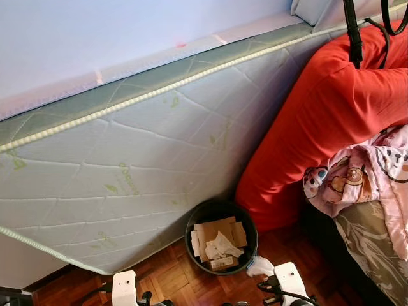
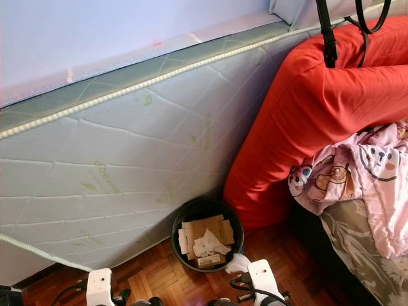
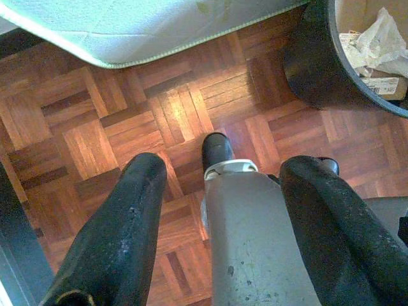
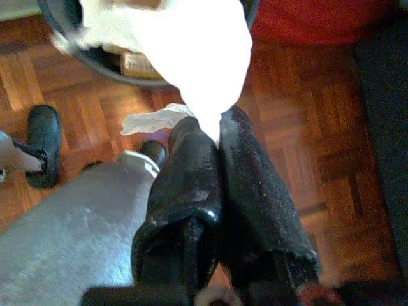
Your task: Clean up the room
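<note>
A black waste bin [image 1: 199,224] stands on the parquet floor at the foot of a leaning mattress, holding cardboard pieces [image 1: 217,229] and crumpled paper [image 1: 224,245]. My right gripper [image 4: 215,131] is shut on a white tissue [image 4: 204,57], pinched between the fingertips. The tissue [image 1: 259,266] hangs just outside the bin's near right rim. My left gripper [image 3: 226,164] is open and holds nothing. It hovers low over the floor to the left of the bin [image 3: 319,76].
A quilted mattress [image 1: 127,159] leans against the wall behind the bin. A big red cushion [image 1: 319,127] stands on the floor and a pink printed blanket [image 1: 370,172] lies on a bed to the right. Black straps [image 1: 352,32] hang over the cushion. My own leg and foot [image 3: 217,150] stand below the left gripper.
</note>
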Tool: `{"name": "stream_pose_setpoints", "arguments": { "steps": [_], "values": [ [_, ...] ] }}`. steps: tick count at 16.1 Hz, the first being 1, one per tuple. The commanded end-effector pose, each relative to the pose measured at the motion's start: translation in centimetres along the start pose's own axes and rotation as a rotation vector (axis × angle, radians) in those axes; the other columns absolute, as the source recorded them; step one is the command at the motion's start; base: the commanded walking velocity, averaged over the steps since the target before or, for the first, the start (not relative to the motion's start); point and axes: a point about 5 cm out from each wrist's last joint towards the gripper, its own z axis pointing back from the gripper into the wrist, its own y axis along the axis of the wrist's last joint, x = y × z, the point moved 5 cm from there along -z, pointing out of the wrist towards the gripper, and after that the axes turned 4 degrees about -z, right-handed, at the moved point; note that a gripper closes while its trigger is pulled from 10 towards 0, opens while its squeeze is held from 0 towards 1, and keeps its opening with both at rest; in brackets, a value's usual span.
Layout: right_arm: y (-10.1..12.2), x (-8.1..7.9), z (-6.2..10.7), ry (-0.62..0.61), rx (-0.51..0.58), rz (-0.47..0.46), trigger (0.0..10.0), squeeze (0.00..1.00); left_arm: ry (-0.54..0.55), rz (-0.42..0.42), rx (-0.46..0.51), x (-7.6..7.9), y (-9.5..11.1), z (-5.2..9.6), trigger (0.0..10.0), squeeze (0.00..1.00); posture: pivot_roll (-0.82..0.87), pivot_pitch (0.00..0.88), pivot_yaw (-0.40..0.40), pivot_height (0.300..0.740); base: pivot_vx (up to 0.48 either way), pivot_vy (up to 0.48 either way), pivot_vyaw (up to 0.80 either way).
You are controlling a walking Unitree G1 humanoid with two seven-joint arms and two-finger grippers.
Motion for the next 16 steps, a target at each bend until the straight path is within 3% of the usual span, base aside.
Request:
{"name": "stream_pose_setpoints", "arguments": {
  "steps": [1,8,12,13,14,16],
  "values": [
    [-0.6,-0.2,0.2,0.008,-0.009,-0.012,10.0,0.00,0.010,0.008,-0.022,-0.2,-1.0,0.3,10.0,0.00,-0.10,0.195,-0.032,0.740,0.000,0.000,0.00],
    [-0.1,-0.2,0.4,0.020,0.050,-0.110,10.0,0.00,0.014,0.014,-0.009,-0.3,-0.8,0.3,10.0,0.00,-0.09,0.199,-0.036,0.740,0.000,0.000,0.00],
    [0.8,0.4,0.7,-0.023,0.158,-0.275,10.0,0.00,0.005,0.013,0.003,0.0,-0.6,0.2,10.0,0.00,-0.09,0.200,-0.036,0.740,0.000,0.000,0.00],
    [3.9,0.1,0.1,0.006,0.252,-0.265,10.0,0.00,0.004,0.015,0.007,0.0,-0.5,0.2,10.0,0.00,-0.09,0.200,-0.036,0.740,0.000,0.000,0.00],
    [17.6,-1.7,-0.4,0.136,0.602,-0.202,10.0,0.00,0.002,0.014,0.010,0.1,-0.4,0.2,10.0,0.00,-0.09,0.200,-0.036,0.740,0.000,0.000,0.00],
    [20.8,-2.3,0.7,0.177,0.722,-0.170,10.0,0.00,0.002,0.015,0.014,0.1,-0.3,0.2,10.0,0.00,-0.09,0.201,-0.034,0.740,0.000,0.000,0.00]
  ]
}}
